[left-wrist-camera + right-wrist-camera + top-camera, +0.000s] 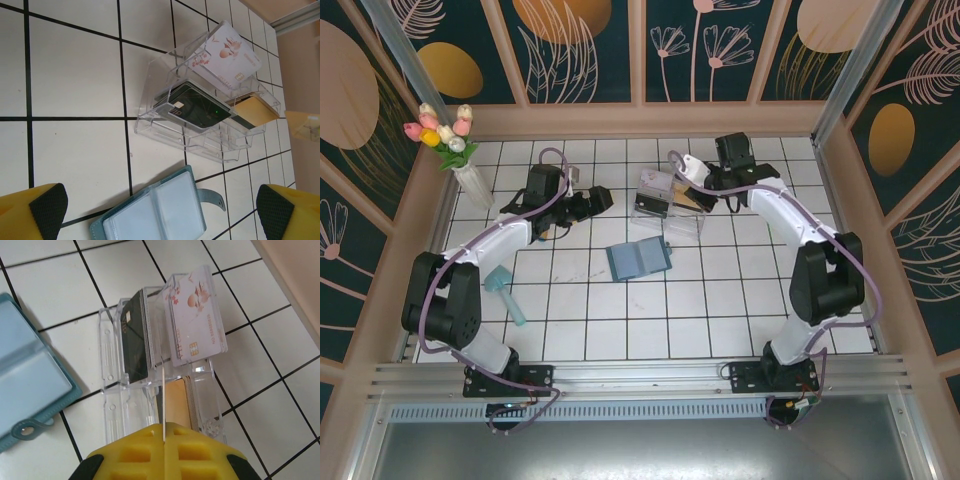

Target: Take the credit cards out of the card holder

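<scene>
Left hand (597, 203): spread wide, card holder (150, 212) lying open just ahead.
Right hand (163, 434): clamped on edge-on credit card (163, 395), over clear box (111, 340).

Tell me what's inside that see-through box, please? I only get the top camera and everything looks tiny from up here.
Observer: The right wrist camera shows the clear box holding cards stood on edge: a dark stack and a white card with pink flowers.
Operator: Is anything being held right now?
Observer: Yes. The right gripper is shut on a thin card, seen edge-on, with the box just beyond it.
Operator: Are there any more left to pull out?
Observer: In the left wrist camera the card holder lies open, and the see-through pockets that show look empty.
</scene>
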